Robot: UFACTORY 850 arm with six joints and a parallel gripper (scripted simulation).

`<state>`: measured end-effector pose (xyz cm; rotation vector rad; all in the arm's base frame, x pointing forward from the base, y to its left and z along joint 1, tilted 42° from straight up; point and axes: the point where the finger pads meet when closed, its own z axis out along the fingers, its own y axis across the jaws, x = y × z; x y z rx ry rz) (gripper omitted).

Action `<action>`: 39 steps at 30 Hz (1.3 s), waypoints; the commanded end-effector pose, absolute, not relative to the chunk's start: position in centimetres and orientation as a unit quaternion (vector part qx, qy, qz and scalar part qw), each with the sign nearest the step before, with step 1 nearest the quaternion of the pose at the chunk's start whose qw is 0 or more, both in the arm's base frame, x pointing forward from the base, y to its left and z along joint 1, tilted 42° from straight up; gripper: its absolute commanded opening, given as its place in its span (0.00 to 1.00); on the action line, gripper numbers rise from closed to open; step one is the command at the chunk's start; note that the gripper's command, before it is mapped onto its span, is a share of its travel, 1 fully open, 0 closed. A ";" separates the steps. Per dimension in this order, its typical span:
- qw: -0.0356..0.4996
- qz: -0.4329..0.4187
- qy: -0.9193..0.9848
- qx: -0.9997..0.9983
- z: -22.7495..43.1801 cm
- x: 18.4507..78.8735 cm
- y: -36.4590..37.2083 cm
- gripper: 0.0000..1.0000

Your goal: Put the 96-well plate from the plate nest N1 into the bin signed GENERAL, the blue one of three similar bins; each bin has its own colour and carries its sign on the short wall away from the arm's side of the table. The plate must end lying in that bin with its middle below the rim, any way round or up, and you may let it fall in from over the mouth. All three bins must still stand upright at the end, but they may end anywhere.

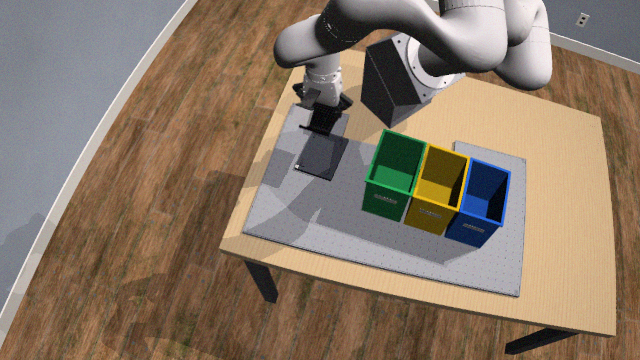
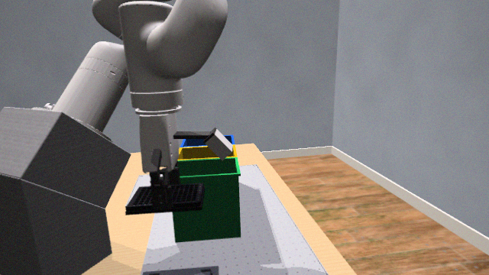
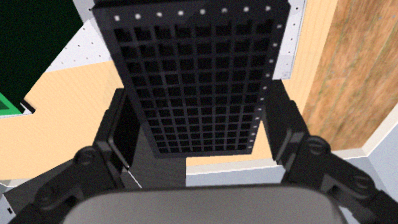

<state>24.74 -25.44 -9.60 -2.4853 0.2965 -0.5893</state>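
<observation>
Above table [image 1: 560, 210], gripper-held plate [image 2: 165, 198].

A grey-walled room with a wood floor and one pale table.

Wood planks [image 1: 150, 210] cover the floor, running across the left and bottom of the top view, edged by a white skirting board [image 1: 75, 170] curving up the left side. Plain grey walls [image 2: 412, 76] meet in a corner at the upper right of the exterior view. A wall socket [image 1: 582, 19] sits at the top right. The tan tabletop [image 1: 565, 200] stands on dark legs [image 1: 264, 281], casting soft shadows over the planks below it.
</observation>
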 end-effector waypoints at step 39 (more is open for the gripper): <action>0.279 -0.222 0.104 -0.928 -5.4 24.1 -23.9 0.00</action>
